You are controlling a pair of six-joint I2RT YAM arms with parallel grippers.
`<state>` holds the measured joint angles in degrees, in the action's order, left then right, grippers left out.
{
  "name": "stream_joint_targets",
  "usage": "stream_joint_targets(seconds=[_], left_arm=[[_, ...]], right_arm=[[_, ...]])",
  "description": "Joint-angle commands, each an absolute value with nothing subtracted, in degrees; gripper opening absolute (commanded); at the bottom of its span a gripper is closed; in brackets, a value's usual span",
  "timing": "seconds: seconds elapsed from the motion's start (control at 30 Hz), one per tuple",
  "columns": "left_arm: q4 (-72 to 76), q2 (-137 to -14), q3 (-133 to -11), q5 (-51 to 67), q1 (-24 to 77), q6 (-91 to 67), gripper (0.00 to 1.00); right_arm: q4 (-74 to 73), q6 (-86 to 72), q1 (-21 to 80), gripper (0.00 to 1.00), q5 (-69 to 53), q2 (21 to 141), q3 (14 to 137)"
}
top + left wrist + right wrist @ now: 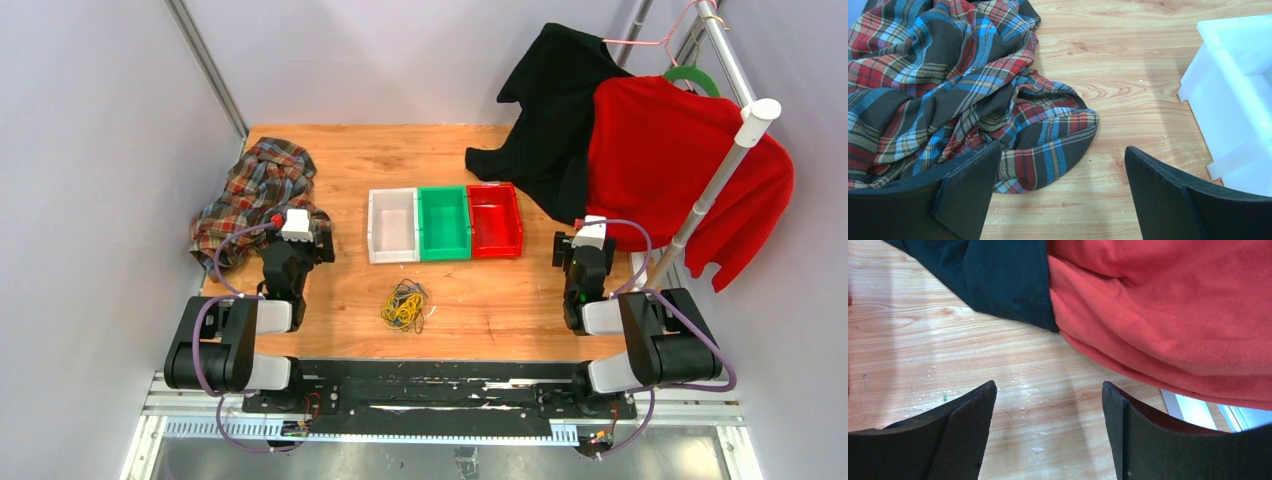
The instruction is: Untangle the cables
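Cables (pixel 404 305) in tangle on table (pixel 480 150); L claw (pixel 1062 152), R claw (pixel 1049 386) both wide.

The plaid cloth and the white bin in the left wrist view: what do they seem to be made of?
The plaid cloth looks like soft woven fabric, matte: it lies in folds and creases. The white bin seems moulded plastic, smooth with a slight sheen, its walls stiff and straight.

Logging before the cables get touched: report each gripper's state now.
Left gripper: open, holding nothing.
Right gripper: open, holding nothing.
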<state>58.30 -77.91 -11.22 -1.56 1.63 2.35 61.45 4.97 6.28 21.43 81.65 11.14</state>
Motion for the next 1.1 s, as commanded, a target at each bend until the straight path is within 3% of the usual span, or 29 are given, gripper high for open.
stream_joint_targets(seconds=[0.0, 0.33, 0.43, 0.6, 0.73, 0.87, 0.97, 1.07], left_arm=[[60.8, -78.1, -11.3, -2.1, 1.7, 2.2, 0.98], [60.0, -76.9, -11.4, -1.0, 1.5, 2.6, 0.98], [42.6, -70.1, -17.7, -0.1, 1.5, 2.9, 0.98], [5.8, -63.8, -35.1, 11.9, 1.5, 9.1, 0.98], [-17.2, -60.0, -43.6, 20.2, 1.5, 13.2, 0.98], [-34.2, -55.0, -46.5, 29.5, 1.5, 20.0, 0.98], [-41.3, -51.2, -45.7, 37.8, 1.7, 26.4, 0.98], [-40.9, -48.9, -45.5, 38.1, 3.2, 26.1, 0.98]], right_arm=[[63.2, 4.7, 5.3, 0.77, 21.4, 81.7, 11.5], [62.0, 4.4, 5.2, 0.77, 21.6, 79.8, 11.5], [49.5, 4.2, 7.6, 0.77, 30.2, 70.5, 14.1], [22.3, -6.3, 7.7, 0.77, 26.2, 51.8, 21.0], [7.4, -13.5, 8.7, 0.77, 17.3, 44.9, 27.4], [6.7, -23.3, 8.6, 0.78, -0.5, 45.0, 33.5], [6.4, -30.3, 8.6, 0.78, -8.4, 46.3, 34.5], [8.7, -28.9, 11.2, 0.78, -16.6, 51.5, 34.6]])
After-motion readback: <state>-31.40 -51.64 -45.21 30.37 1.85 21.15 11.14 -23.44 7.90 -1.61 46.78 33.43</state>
